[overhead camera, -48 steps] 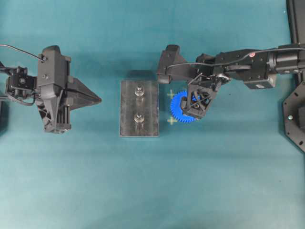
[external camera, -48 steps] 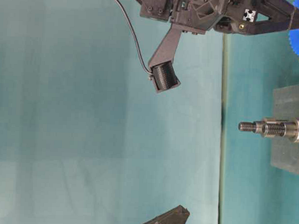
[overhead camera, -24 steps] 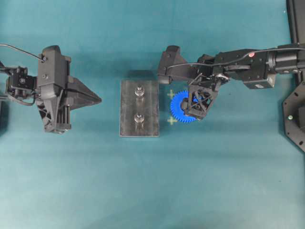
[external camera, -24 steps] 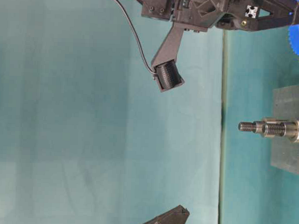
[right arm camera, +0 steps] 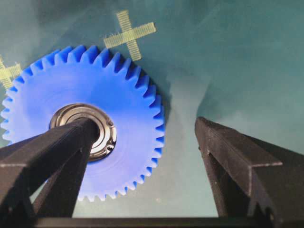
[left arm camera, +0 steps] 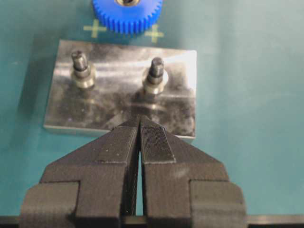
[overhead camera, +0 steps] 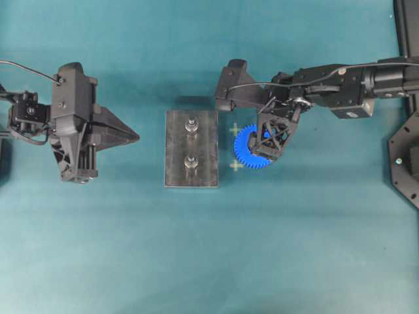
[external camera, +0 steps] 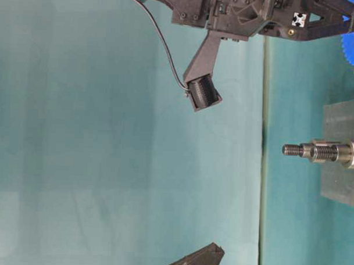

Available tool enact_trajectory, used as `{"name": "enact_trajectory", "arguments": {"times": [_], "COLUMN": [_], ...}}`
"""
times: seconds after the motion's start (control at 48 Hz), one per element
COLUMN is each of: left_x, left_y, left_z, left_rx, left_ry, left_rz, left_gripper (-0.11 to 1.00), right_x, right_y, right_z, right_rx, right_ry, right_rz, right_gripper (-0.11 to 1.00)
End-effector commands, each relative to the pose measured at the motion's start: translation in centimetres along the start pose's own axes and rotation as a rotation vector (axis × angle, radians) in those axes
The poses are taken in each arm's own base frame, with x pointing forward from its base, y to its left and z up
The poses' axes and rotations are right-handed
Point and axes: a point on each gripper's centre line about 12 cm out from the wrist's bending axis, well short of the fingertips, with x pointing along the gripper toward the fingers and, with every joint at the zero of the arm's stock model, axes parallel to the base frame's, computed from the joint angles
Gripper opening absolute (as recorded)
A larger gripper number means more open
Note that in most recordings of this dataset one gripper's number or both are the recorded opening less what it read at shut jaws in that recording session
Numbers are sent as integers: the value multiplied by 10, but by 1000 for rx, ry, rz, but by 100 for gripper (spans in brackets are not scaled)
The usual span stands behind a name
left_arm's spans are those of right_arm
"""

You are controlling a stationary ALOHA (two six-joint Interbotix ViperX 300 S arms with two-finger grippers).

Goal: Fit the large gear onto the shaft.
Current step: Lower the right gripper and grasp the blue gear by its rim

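toothed blue plastic large gear (right arm camera: 95,128), threaded metal shaft (external camera: 316,152)

From overhead: dark grey rectangular metal plate (overhead camera: 191,148) sits mid-table on the teal mat (overhead camera: 196,261). Two short silvery posts stand on it, far shaft (overhead camera: 191,123) above near shaft (overhead camera: 191,162) in that view. Flat round blue toothed plastic gear (overhead camera: 250,146) lies flat on the mat just right of the plate, between two yellow tape crosses (overhead camera: 236,165). My right gripper (overhead camera: 272,140) is over the gear; my left gripper (overhead camera: 131,137) is well left of the plate, pointing at it.
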Motion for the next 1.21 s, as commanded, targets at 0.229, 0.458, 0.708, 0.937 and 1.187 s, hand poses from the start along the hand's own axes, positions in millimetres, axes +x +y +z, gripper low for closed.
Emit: {"name": "enact_trajectory", "arguments": {"times": [0.229,0.458,0.708,0.937,1.187], "left_x": [-3,-3,-2,-2,-2], "left_y": [-1,-1,-1,-2,-1], "left_z": [12,11,11,11,11], "left_rx": [3,0,2,1,0], "left_ry": [-40,-37,-35,-35,-35], "left_rz": [-4,-4,-4,-5,-4], "left_gripper": [0,0,0,0,0], "right_x": [-6,-4,1,3,0], "right_y": [-10,-10,-10,-10,-9], "right_z": [9,11,15,13,14], "right_rx": [22,19,24,26,24], "right_ry": [-23,-17,12,60,55], "right_rz": [-5,-6,-7,-8,-8], "right_gripper": [92,92,92,81,58]}}
